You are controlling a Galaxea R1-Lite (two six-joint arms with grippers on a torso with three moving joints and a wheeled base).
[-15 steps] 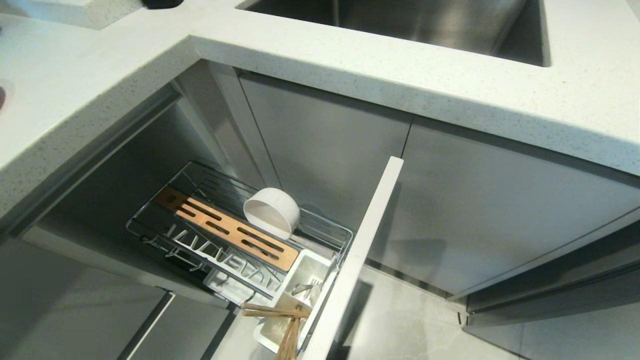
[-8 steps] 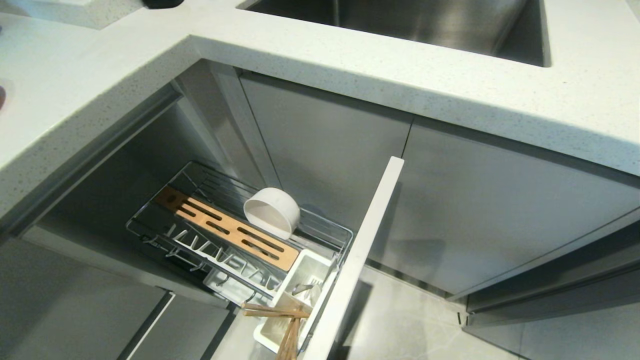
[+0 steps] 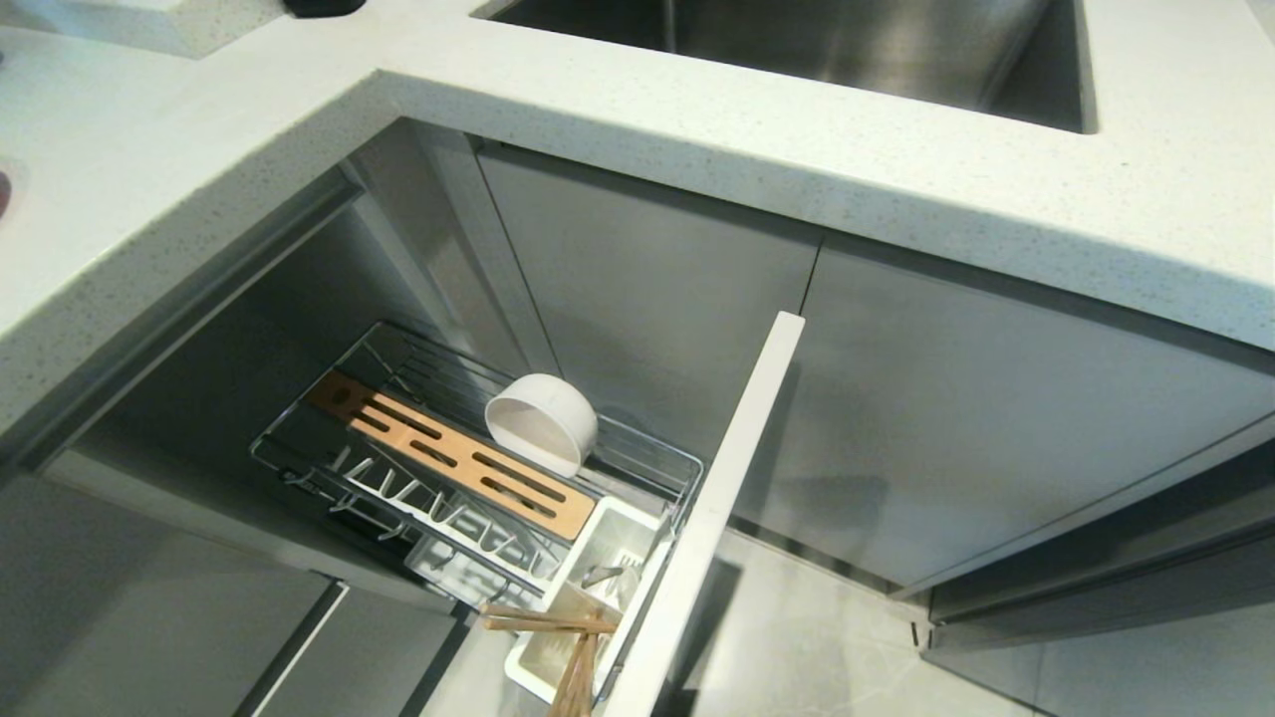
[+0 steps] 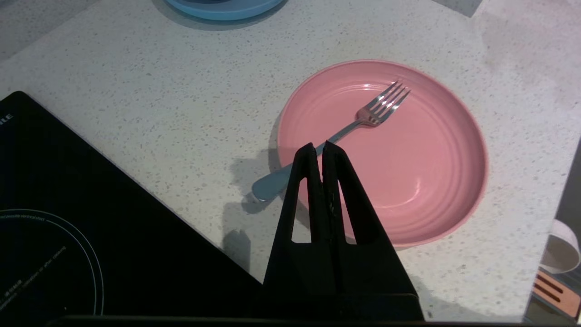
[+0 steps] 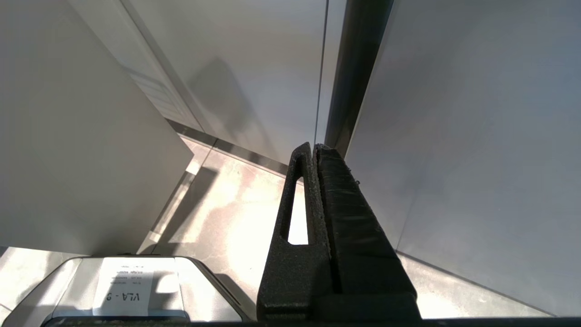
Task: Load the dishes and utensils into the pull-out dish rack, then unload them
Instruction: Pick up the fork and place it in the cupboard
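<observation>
1. One chrome wire pull-out dish rack (image 3: pixel 637 453) stands open, small round white bowl (image 3: pixel 541 422) inside, light wooden chopsticks (image 3: pixel 558 622) at its five o'clock.
2. Wide shallow pink plate (image 4: pixel 417 181) lies on the speckled white counter (image 4: pixel 159 104), a silver metal fork (image 4: pixel 354 125) across it.
3. Left gripper (image 4: pixel 322 152), jaws pressed together and empty, hovers at the plate's eight o'clock; loading seems unfinished, so it must open first.
4. Right gripper (image 5: pixel 313 152), likewise closed on nothing, is parked by the cabinets.

Speckled white worktop (image 4: pixel 150 104) with dishes and a hob.

Pink plate (image 4: pixel 408 181) flat on the worktop near one edge, a silver fork (image 4: pixel 345 131) lying across it, handle end over the rim onto the stone. Black hob (image 4: pixel 91 218) set at one corner. Blue plate (image 4: pixel 224 7) at the far edge, mostly cut off.
</observation>
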